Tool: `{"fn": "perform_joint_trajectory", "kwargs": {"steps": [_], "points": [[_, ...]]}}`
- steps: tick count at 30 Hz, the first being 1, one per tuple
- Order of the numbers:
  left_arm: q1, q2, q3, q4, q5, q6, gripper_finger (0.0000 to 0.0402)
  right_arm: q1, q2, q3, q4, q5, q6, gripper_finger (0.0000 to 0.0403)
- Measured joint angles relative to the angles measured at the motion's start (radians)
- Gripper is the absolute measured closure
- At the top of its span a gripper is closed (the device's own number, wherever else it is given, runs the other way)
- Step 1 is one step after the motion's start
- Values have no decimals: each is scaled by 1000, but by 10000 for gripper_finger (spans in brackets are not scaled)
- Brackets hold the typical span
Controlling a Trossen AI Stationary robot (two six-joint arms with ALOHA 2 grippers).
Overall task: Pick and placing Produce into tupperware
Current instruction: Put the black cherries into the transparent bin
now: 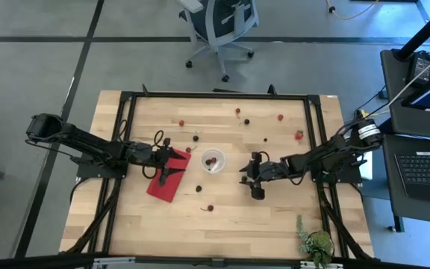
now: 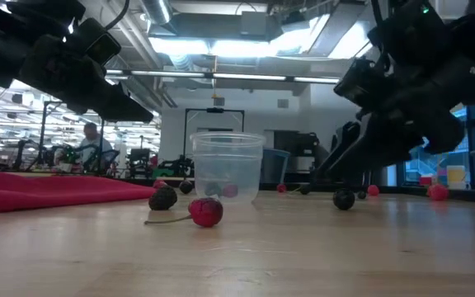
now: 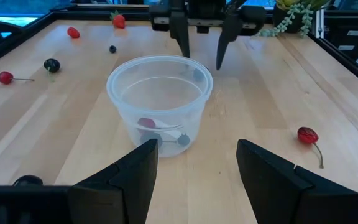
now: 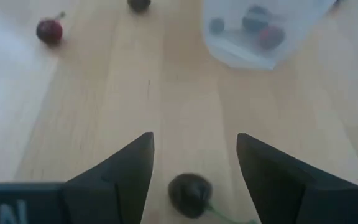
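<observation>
Beside the cup: my right gripper (image 1: 243, 178) hangs low over the table (image 1: 275, 224), fingers spread, with one dark cherry (image 4: 190, 194) lying between them and not yet touched.
Cup: the small clear tub (image 1: 213, 161) stands upright mid-table, already holding a few fruits (image 3: 146, 124); it looks thin and light, so I judge a bump would slide or tip it.
Left gripper: mine sits on the cup's other side (image 3: 194, 177), over the red cloth (image 1: 169, 178), fingers apart, holding nothing.
Loose fruit: more cherries and red berries lie scattered around the cup, several toward the far edge (image 1: 181, 122), one on the near side (image 1: 210, 208).
Handling: each cherry is tiny, round, smooth and soft, so I expect it to roll or squirt out under a hard pinch.
Where to hold: I would close gently across the widest part of the body, not the thin stem (image 4: 219, 213), which could snap.
Risk: a fingertip nudging the fruit first would send it rolling.
</observation>
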State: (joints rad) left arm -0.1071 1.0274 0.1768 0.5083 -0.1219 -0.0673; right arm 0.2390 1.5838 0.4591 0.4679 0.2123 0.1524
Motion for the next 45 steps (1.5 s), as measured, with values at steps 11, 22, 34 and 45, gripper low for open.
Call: {"fn": "perform_joint_trajectory", "kwargs": {"steps": [11,22,34,45], "points": [[0,0,0,0,0,0,190,0,124,2,14,6,53,171],[0,0,0,-1,0,0,190,0,119,6,-47,7,79,213],[0,0,0,-1,0,0,190,0,118,6,-60,3,94,234],[0,0,0,-1,0,0,190,-1,57,-5,-81,-8,104,287]]}}
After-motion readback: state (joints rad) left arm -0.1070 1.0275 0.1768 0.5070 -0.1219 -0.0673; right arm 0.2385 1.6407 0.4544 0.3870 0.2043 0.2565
